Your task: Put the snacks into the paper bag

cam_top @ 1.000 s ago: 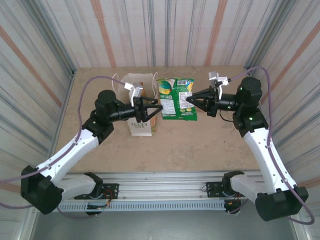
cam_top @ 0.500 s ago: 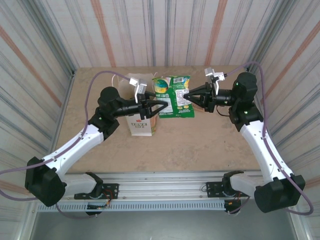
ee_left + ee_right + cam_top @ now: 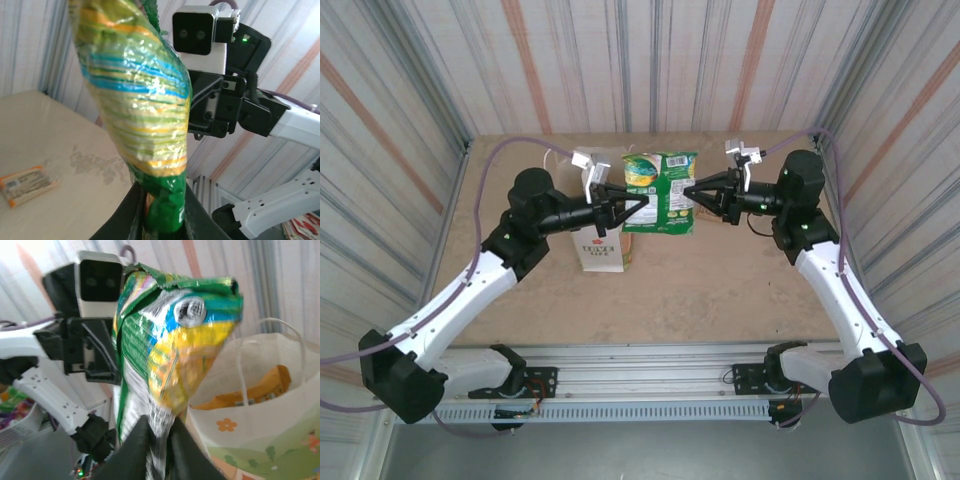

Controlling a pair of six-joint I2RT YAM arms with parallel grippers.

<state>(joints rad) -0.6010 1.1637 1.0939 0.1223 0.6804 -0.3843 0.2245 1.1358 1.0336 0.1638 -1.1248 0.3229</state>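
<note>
The left gripper (image 3: 640, 206) is pinched shut on one side edge of a green snack packet (image 3: 661, 191). The right gripper (image 3: 691, 192) clamps the opposite edge, so the packet hangs upright in the air between the two claws. In the left wrist view, the dark fingers (image 3: 125, 220) squeeze the packet's green seam, and its striped, glossy body (image 3: 145, 100) bulges up away from them. In the right wrist view, the fingers (image 3: 131, 452) nip the crinkled lower edge of the same packet (image 3: 170, 355). Just below the left claw, a little back toward its arm, the white paper bag (image 3: 602, 250) stands upright on the table (image 3: 720, 280). From the right claw, the bag (image 3: 260, 440) sits beyond the held packet, its mouth open and an orange packet (image 3: 252, 390) lying inside. A small orange-edged packet (image 3: 25, 184) lies flat on the table, down below the held packet.
</note>
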